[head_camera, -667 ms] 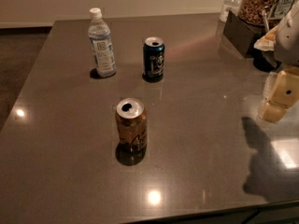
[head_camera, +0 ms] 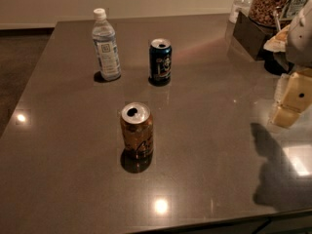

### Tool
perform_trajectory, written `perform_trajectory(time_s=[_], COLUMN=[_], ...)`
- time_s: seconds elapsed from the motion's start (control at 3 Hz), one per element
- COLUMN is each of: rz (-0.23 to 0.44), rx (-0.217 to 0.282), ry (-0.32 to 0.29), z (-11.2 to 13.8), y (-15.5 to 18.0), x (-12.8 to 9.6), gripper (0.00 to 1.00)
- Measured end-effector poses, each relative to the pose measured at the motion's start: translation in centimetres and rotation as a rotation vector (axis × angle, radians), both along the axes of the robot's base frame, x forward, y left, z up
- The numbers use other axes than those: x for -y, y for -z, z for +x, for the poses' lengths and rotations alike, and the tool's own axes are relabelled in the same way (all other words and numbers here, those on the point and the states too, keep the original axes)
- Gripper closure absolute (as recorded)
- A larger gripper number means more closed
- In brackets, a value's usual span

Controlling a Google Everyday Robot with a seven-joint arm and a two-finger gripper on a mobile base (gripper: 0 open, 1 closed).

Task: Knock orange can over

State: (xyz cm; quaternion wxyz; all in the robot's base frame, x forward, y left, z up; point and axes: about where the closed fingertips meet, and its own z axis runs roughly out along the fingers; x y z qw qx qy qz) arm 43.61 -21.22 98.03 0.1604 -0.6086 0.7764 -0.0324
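The orange can (head_camera: 137, 130) stands upright near the middle of the dark table (head_camera: 204, 145), orange-brown with a silver top. My gripper (head_camera: 288, 100) hangs at the right edge of the view above the table, far to the right of the can and apart from it. Its pale yellowish fingers (head_camera: 295, 97) point down. Its shadow falls on the table below it.
A dark blue can (head_camera: 160, 61) stands upright behind the orange can. A clear water bottle (head_camera: 106, 46) stands to the back left. A dark box (head_camera: 251, 33) with a snack container (head_camera: 269, 3) sits at the back right corner. The table's front edge runs along the bottom.
The gripper has shifted very slightly at the right edge. The cans and bottle have not moved.
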Motion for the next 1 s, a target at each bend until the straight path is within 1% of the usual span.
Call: perform_trajectory(time_s=[0.33, 0.67, 1.0], rz=[0.058, 0.159, 0.231], rx=[-0.016, -0.029, -0.029], ry=[-0.065, -0.169, -0.24], z=[-0.8, -2.5, -4.1], y=[0.0, 0.4, 1.2], x=[-2.6, -8.3, -13.4], gripper=[0.0, 0.0, 0.0])
